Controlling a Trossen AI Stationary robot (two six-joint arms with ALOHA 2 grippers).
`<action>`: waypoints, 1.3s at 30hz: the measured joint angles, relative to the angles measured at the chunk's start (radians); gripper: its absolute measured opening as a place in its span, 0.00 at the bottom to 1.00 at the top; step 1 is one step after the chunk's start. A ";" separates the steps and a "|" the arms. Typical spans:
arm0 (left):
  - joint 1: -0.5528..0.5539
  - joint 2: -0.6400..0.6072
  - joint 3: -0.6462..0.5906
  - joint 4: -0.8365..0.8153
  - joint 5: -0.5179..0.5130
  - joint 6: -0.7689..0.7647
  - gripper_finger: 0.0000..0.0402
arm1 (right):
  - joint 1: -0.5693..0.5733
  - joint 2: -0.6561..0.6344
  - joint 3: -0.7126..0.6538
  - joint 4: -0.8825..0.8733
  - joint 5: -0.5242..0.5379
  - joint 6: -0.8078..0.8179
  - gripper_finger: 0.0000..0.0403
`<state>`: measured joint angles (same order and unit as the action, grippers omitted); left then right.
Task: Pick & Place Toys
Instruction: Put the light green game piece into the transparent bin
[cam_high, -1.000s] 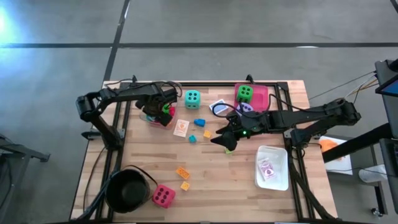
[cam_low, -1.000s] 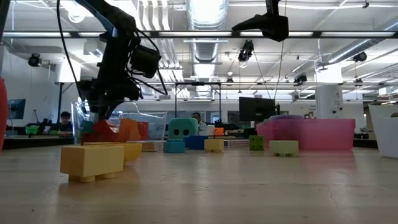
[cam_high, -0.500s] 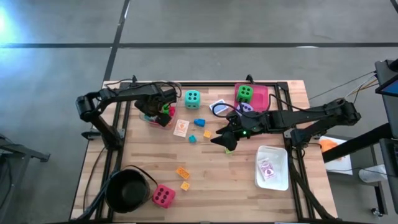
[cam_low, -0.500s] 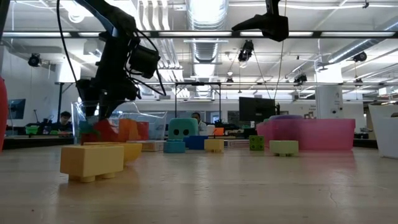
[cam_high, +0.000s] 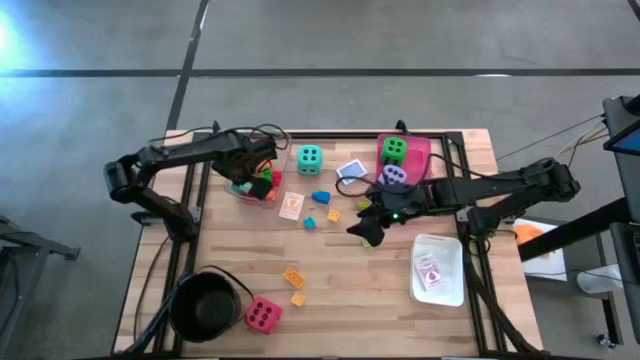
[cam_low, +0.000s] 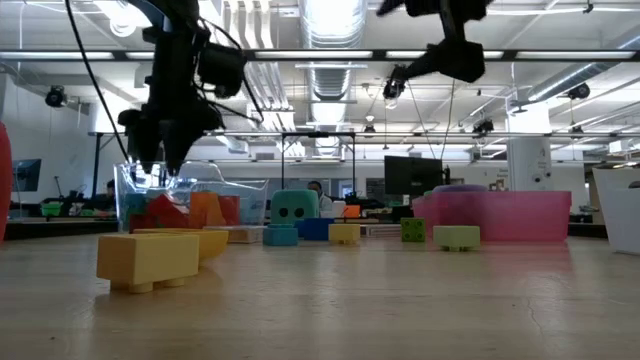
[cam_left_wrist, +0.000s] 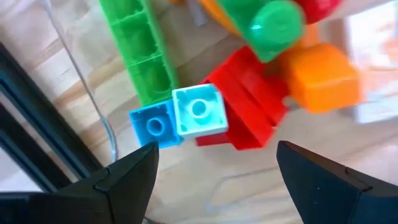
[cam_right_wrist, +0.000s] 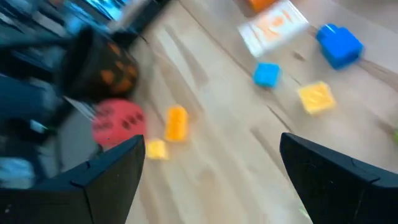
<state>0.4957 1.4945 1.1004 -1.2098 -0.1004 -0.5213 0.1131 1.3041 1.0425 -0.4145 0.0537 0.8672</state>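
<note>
left gripper (cam_high: 262, 172): upper left of the high view, hanging right over the clear tray (cam_high: 243, 189). Jaws apart, nothing between them, and the wrist view looks straight down on the block pile.
blocks in the tray (cam_left_wrist: 205, 115): red, green, orange and two little blue ones, all jumbled and touching. Hard plastic, light, kinda slick I'd guess, so pinch across flat sides, not on the studs.
right gripper (cam_high: 366, 232): middle of the high view, over bare desk (cam_high: 350, 290). Jaws wide apart, empty.
loose blocks: a blue one (cam_high: 321, 196) and a yellow one (cam_high: 333, 214) sit just left of the right gripper, and two orange ones (cam_high: 293, 277) are lower centre. Tiny, so they'd probably skid if nudged; come straight down.
card (cam_high: 291, 205): flat on the desk near the tray. Thin, and likely the fiddliest one, needing an edge lifted.
dice: teal (cam_high: 309, 158) at upper centre, green (cam_high: 394, 150) and purple (cam_high: 394, 174) in the pink tray (cam_high: 420, 152), pink-red (cam_high: 262, 315) by the black pot (cam_high: 203, 304) at lower left. They look soft and squishy, so squeeze opposite faces; they'll give a bit.
</note>
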 joint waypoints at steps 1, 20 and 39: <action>-0.006 -0.011 0.006 -0.001 0.007 -0.002 0.82 | 0.000 0.000 -0.003 -0.021 0.001 -0.018 0.90; -0.307 -0.223 0.074 0.438 0.139 -0.004 0.82 | 0.005 0.149 -0.124 -0.073 -0.008 -0.537 0.90; -0.352 -0.230 0.072 0.454 0.154 -0.036 0.82 | 0.011 0.383 -0.129 -0.072 -0.046 -0.822 0.90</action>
<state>0.1436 1.2648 1.1728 -0.7559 0.0536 -0.5575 0.1242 1.6868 0.9138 -0.4862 0.0078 0.0448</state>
